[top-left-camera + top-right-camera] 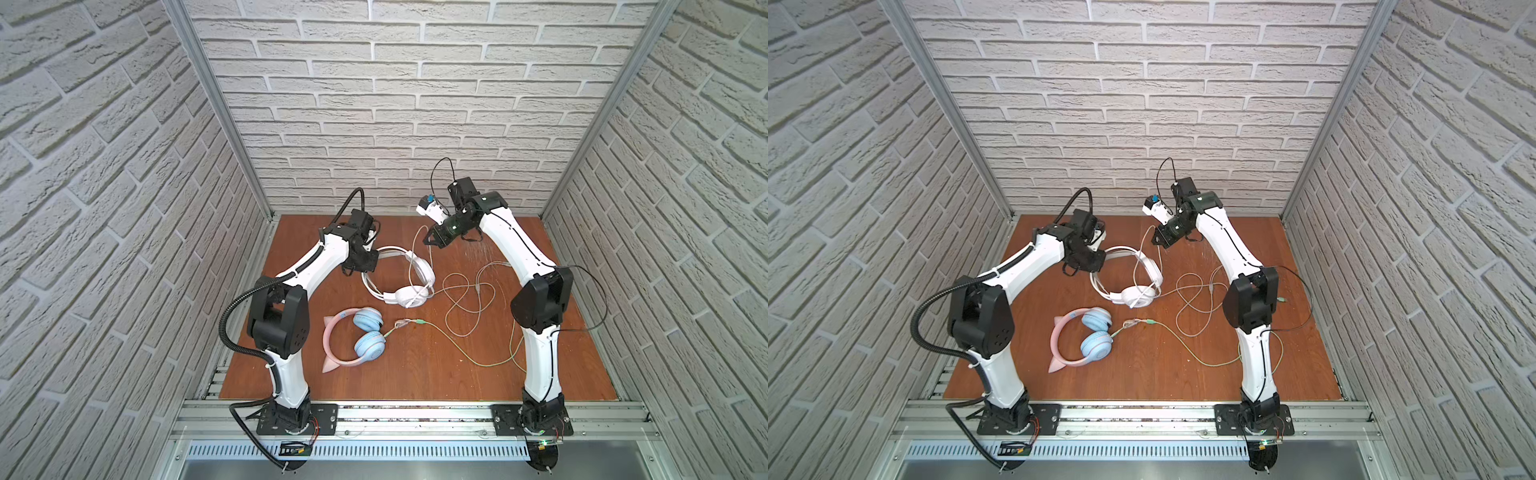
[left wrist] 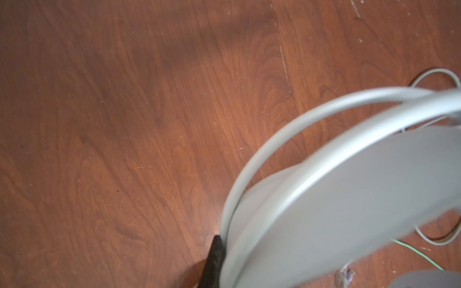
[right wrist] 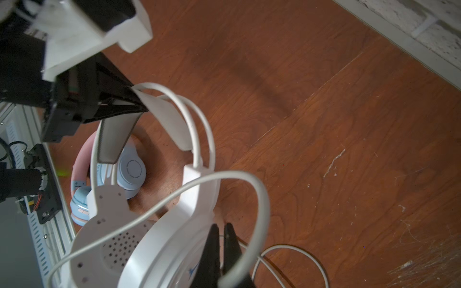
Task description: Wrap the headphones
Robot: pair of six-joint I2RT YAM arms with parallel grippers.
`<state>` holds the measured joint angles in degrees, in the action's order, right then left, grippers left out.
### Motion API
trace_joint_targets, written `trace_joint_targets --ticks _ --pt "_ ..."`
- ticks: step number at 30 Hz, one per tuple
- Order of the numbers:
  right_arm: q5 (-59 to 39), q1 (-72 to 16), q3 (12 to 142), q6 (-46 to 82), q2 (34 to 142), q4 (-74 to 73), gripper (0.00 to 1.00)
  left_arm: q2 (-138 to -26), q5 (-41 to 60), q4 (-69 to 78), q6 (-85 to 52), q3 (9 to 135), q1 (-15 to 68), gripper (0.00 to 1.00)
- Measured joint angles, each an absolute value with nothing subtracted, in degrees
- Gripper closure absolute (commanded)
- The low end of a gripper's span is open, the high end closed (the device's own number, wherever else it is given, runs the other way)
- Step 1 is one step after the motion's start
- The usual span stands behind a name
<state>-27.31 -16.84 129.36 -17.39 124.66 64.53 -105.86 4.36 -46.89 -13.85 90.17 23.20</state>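
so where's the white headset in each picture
In a top view: white headphones near the centre, just beyond the pink headphones.
In a top view: again near the centre, beyond the pink headphones.
Left wrist: close up, the blurred headband fills much of the frame.
Right wrist: close up, large.
Shared landmark: the pink headphones, seen behind the white headphones in the right wrist view and absent from the left wrist view.

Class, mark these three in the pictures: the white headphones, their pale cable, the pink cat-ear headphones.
white headphones [image 1: 409, 296], in a top view, on its round earcup.
pale cable [image 3: 265, 199], right wrist view, on the raised loop.
pink cat-ear headphones [image 1: 370, 343], in a top view, on the nearer blue earcup.
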Motion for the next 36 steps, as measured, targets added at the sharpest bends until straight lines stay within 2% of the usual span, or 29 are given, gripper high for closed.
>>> trace_joint_targets --ticks 7,14,28,30,36 --pt "-24.0 -15.5 129.9 -12.3 129.6 62.9 0.95 -105.4 6.7 -46.7 -12.1 90.1 23.7 1.00" --pt "-25.4 -13.6 128.9 -9.1 131.1 61.4 0.93 -104.2 9.7 -45.5 -12.1 89.8 23.7 1.00" --pt "-33.6 -13.7 109.3 -1.7 129.3 46.5 0.76 -99.9 18.3 -38.4 -17.0 83.7 18.2 1.00" --pt "-34.6 -13.8 106.1 -0.1 128.2 44.2 0.69 -99.9 18.8 -37.5 -18.1 83.2 17.7 1.00" --pt "-36.2 -13.8 99.2 2.4 125.7 39.0 0.61 -99.8 20.1 -35.2 -21.0 81.7 16.7 1.00"
